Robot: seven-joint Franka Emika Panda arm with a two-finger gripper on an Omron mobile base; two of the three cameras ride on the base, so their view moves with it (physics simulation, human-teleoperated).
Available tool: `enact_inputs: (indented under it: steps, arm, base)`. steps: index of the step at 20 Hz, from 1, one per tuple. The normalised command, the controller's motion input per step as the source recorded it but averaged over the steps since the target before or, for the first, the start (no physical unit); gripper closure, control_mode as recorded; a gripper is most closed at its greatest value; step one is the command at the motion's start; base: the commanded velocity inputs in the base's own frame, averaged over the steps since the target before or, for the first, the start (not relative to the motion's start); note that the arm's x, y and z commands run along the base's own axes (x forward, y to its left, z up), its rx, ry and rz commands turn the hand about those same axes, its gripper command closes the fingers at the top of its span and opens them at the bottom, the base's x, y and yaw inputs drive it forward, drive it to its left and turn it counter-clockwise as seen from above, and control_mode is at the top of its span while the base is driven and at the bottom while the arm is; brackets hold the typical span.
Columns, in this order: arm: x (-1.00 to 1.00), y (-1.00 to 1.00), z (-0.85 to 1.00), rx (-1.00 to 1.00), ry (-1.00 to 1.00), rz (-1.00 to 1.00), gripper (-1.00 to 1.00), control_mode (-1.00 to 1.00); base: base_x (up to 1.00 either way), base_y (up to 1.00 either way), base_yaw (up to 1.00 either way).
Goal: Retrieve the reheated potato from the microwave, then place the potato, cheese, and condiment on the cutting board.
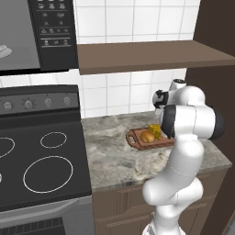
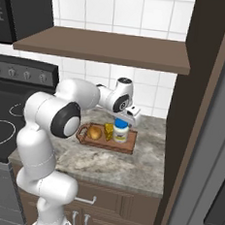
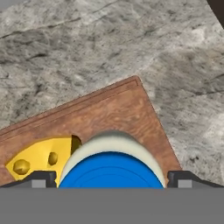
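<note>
My hand point(image 2: 124, 117) hangs just above the condiment point(image 2: 121, 132), fingers spread wide to either side of its blue lid and gripping nothing. The jar stands upright on the cutting board point(image 2: 128, 147) on the surface point(image 2: 128, 169), cheese point(image 2: 109, 130) just beside it, then the potato point(image 2: 94, 132) toward the handle end.
</note>
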Motion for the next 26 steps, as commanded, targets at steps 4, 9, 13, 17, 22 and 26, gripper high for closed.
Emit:
enact_inputs:
  steps: [4,9,13,17,22,26]
  arm:
    - [0.01,0.0,-0.05,-0.01,-0.01,0.0,1.0,-1.0]
    - [0.0,0.0,-0.03,0.0,-0.1,0.01,1.0,-1.0]
    - [-0.03,0.0,0.0,0.0,-0.15,0.01,1.0,-1.0]
    - [-0.02,-0.01,-0.09,-0.02,-0.03,0.0,1.0,-1.0]
    - [0.0,-0.02,-0.13,-0.07,0.07,0.0,-1.0,-1.0]
    - [0.0,-0.05,-0.04,-0.03,0.04,0.0,-1.0,-1.0]
  base:
    - [0.0,0.0,0.0]
    - [0.0,0.0,0.0]
    - [0.0,0.0,0.0]
    - [0.0,0.0,0.0]
    - [0.0,0.0,0.0]
    - [0.0,0.0,0.0]
